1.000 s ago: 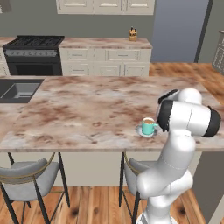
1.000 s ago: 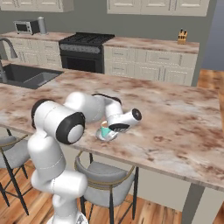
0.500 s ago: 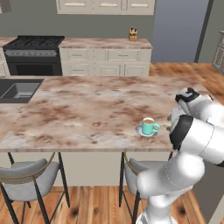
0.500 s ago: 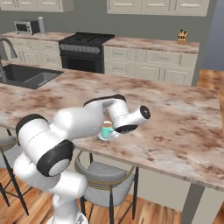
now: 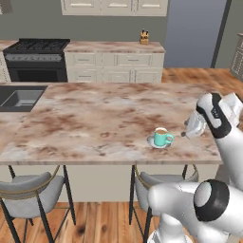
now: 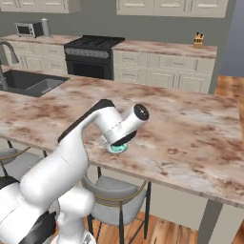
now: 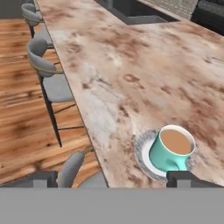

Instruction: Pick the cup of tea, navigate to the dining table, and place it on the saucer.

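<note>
End effector (image 5: 189, 131) released cup of tea (image 5: 161, 137), pulled back right; cup on saucer (image 5: 153, 143).

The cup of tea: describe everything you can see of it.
The cup of tea is a small teal-green mug with a white inner rim and a side handle, nearly full of brown liquid. It stands upright on the saucer, near the front edge of the marbled dining table. The open gripper is off it.

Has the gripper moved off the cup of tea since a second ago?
Yes. The gripper has drawn back rightward from the cup of tea, which stays on the saucer.
</note>
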You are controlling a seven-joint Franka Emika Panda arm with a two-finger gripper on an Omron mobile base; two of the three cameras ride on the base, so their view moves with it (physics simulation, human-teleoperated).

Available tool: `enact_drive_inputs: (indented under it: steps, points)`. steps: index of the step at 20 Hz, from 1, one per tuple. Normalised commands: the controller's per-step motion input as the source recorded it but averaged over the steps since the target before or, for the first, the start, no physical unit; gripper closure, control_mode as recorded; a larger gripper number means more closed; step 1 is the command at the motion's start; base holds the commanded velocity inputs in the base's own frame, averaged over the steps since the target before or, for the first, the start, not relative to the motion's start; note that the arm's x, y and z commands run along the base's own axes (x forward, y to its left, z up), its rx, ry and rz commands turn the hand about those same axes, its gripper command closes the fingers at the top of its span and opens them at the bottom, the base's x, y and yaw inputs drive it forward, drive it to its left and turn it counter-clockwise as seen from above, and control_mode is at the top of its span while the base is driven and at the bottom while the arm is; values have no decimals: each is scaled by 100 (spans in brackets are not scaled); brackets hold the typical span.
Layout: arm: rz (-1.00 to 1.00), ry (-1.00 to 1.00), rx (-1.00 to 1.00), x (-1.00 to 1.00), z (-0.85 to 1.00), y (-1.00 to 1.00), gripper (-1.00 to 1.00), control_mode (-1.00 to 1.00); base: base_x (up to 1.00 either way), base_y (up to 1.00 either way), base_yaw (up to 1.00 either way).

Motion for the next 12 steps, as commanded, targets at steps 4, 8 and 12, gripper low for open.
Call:
enact_drive_inputs:
  steps: [4,8,12]
  points:
    - [-27,-10,0,-84,61,81,-100,-100,0,0,0]
    - [-28,-10,0,-100,60,65,-100,-100,0,0,0]
    - [-48,0,1,-100,46,48,-100,-100,0,0,0]
